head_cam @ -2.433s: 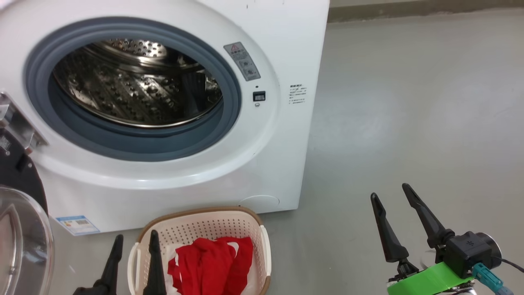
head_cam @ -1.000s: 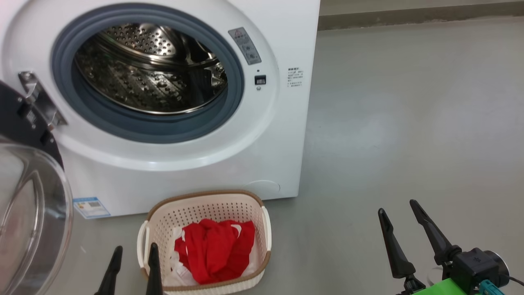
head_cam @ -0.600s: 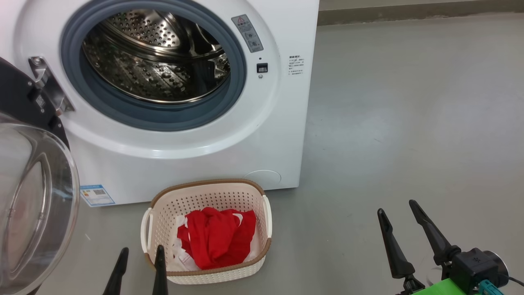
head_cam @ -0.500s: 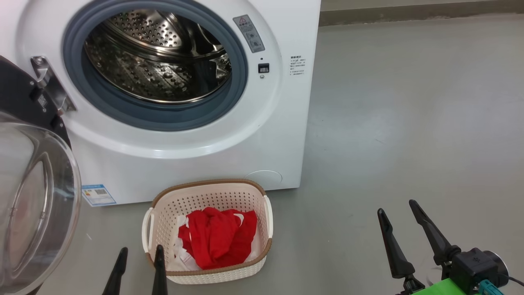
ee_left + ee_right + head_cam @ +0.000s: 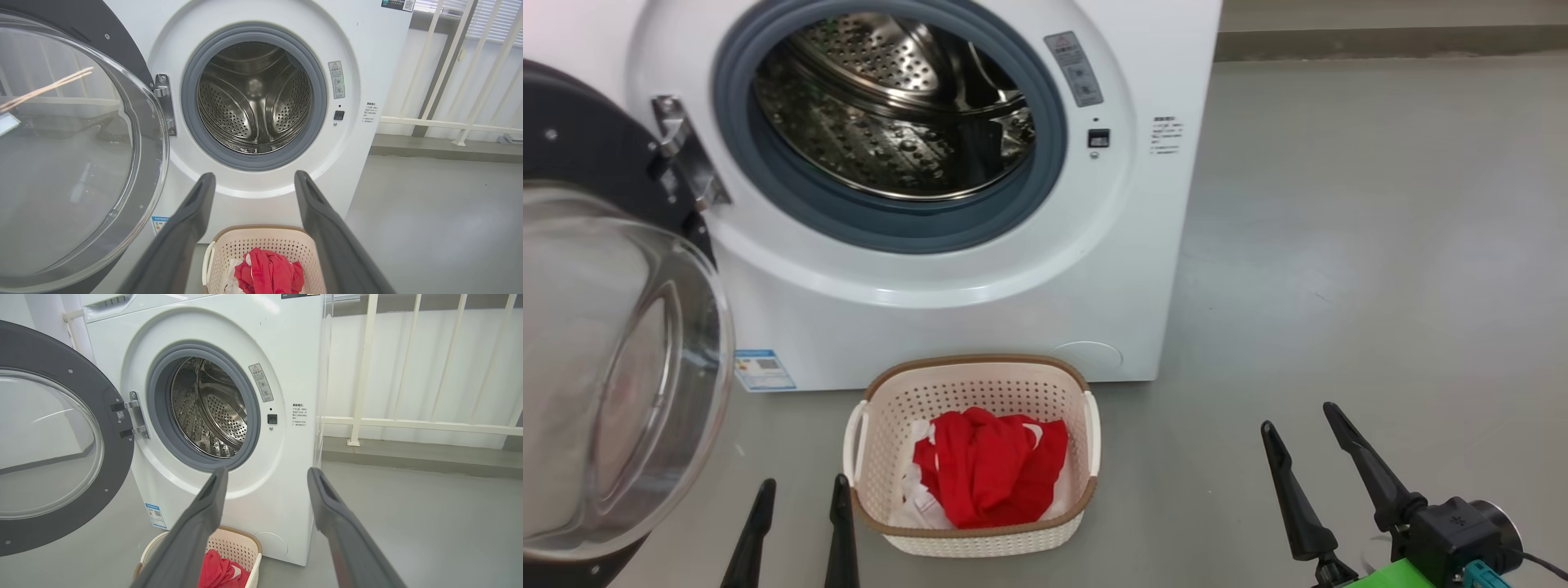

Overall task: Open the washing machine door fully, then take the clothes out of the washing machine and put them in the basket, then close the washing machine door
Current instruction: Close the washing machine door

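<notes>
Washing machine door (image 5: pixel 605 367) hangs open left of the left end effector (image 5: pixel 803 482), glass bowl facing the robot. Basket (image 5: pixel 972 363) with red and white clothes (image 5: pixel 988 474) sits just ahead-right of it, against the washing machine (image 5: pixel 931 318). Left and right end effector (image 5: pixel 1299 415) are both spread wide and empty; the right wrist view adds a white railing (image 5: pixel 367 375) beyond the machine.

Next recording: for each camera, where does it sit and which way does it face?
Head view: on the head, looking forward and down at the washing machine, its open door and the basket holding the clothes; left hand lower left, right hand lower right, both open.
Left wrist view: on the left wrist, facing straight into the drum; its own fingers rise from the bottom.
Right wrist view: on the right wrist, facing the machine slantwise, a white railing beyond; its own fingers show.
Shared: all three show the open door and the basket.
</notes>
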You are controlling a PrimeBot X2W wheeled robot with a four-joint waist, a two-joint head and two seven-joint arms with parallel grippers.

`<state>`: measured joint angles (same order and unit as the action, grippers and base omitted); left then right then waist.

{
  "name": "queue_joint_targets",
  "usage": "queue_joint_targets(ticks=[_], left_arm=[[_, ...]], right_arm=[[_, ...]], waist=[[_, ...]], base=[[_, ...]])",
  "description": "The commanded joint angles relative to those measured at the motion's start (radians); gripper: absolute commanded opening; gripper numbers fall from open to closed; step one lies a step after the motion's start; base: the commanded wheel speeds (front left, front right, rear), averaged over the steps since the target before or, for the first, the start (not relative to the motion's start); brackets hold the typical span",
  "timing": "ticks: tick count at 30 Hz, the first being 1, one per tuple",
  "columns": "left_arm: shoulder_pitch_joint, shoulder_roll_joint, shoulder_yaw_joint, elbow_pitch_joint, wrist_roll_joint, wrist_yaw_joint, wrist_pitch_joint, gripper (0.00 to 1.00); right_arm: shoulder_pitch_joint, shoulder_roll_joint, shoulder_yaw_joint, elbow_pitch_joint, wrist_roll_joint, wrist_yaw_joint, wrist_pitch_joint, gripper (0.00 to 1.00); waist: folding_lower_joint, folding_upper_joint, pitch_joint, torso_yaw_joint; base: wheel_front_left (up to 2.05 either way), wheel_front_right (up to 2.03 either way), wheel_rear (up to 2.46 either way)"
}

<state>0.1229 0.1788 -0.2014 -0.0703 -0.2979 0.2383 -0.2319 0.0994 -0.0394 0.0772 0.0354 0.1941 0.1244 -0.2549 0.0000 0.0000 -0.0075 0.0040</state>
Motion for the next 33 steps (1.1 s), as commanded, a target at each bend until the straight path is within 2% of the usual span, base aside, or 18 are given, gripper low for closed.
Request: queue_joint_targets(ticks=[1,33], left_arm=[[-0.040,0.014,0.030,-0.036,0.019,0.007,-0.012,1.00],[-0.024,0.039,0.013,-0.092,0.037,0.033,0.007,1.00]], right_arm=[[-0.026,-0.011,0.024,-0.027,-0.002,0.006,0.000,1.00],[-0.037,-0.011,0.062,-0.033,-0.007,0.006,0.008,1.00]], waist=[[0.0000,0.0000,-0.002,0.027],[0.0000,0.0000,-0.019,0.384]], base=[[0.00,0.00,0.00],[0.00,0.00,0.00]])
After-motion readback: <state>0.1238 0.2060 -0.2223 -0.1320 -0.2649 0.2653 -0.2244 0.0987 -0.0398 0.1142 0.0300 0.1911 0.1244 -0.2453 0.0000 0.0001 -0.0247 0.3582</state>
